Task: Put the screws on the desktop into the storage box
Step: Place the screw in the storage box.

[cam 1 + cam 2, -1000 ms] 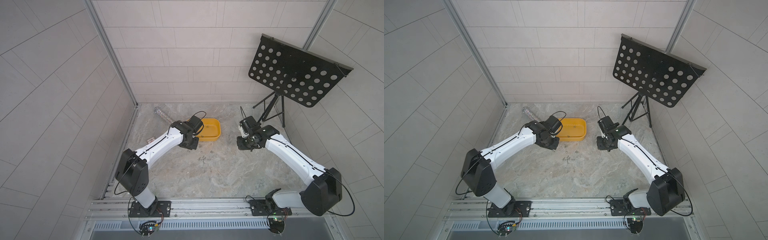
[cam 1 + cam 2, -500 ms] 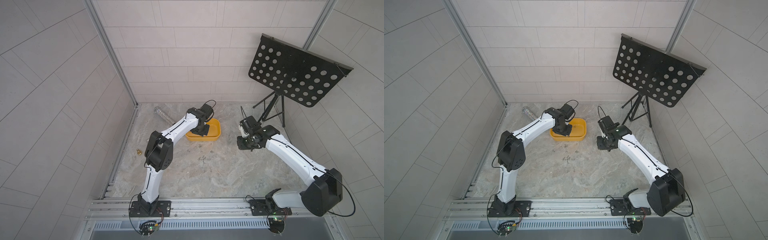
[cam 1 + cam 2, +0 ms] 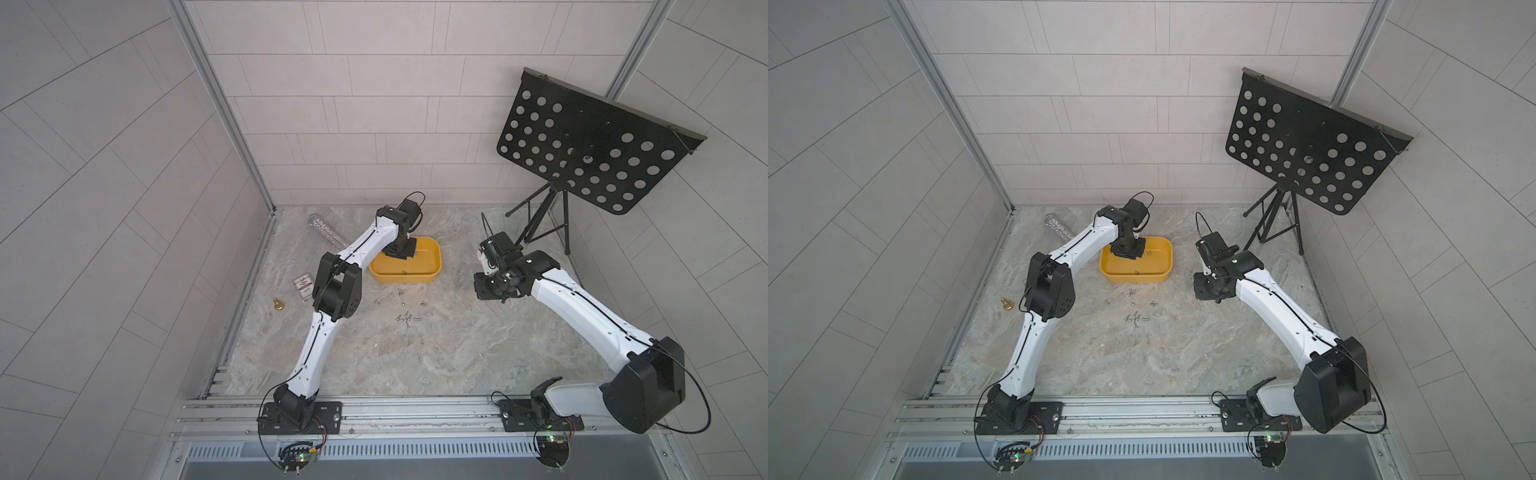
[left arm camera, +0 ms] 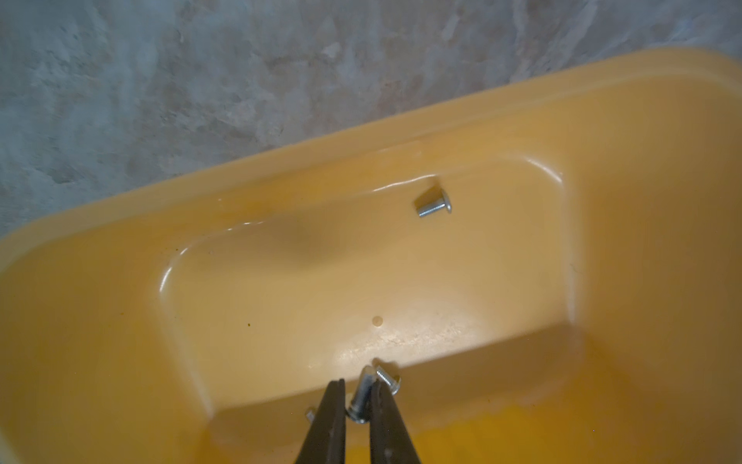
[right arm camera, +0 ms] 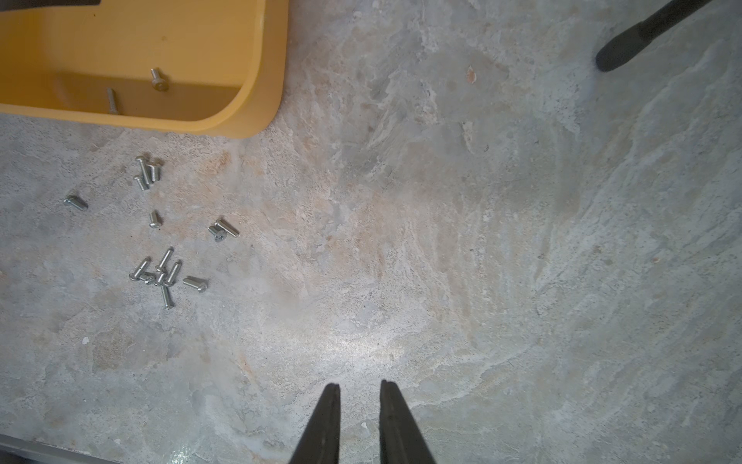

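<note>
- I see the bench (image 3: 457, 353) wide and bare toward the front rail (image 3: 415, 409). The right end effector (image 5: 359, 387) hovers over open marble, tips slightly apart, empty.
- The storage box (image 3: 415, 277) sits at the rear, its near wall just beyond the loose screws (image 5: 160, 273).
- The left end effector (image 4: 357, 383) is within the box rim, clamped on one screw (image 4: 358, 399).

Robot lab cell: tiled walls (image 3: 374, 104), two arms (image 3: 318, 345) on aluminium rail (image 3: 415, 411).
</note>
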You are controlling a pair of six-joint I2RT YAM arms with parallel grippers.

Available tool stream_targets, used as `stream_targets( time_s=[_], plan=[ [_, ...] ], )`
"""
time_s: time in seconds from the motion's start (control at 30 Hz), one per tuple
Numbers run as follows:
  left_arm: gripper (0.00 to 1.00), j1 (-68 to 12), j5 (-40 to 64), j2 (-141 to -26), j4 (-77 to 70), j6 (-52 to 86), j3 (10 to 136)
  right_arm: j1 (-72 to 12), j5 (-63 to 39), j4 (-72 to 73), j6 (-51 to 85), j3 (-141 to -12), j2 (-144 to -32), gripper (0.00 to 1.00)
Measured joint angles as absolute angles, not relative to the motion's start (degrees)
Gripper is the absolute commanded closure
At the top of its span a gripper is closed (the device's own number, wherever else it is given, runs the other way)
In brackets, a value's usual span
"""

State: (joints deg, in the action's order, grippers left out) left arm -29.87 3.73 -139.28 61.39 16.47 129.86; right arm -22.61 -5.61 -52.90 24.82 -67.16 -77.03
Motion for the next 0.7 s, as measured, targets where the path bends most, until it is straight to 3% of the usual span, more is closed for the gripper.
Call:
stream_targets(
  time_s=[0.7],
  plan=[
    [0.57, -29.1, 4.5, -139.8, 62.7, 15.1, 129.9, -22.6, -5.8, -53.0, 24.8, -67.2, -77.3, 0.76]
  ],
)
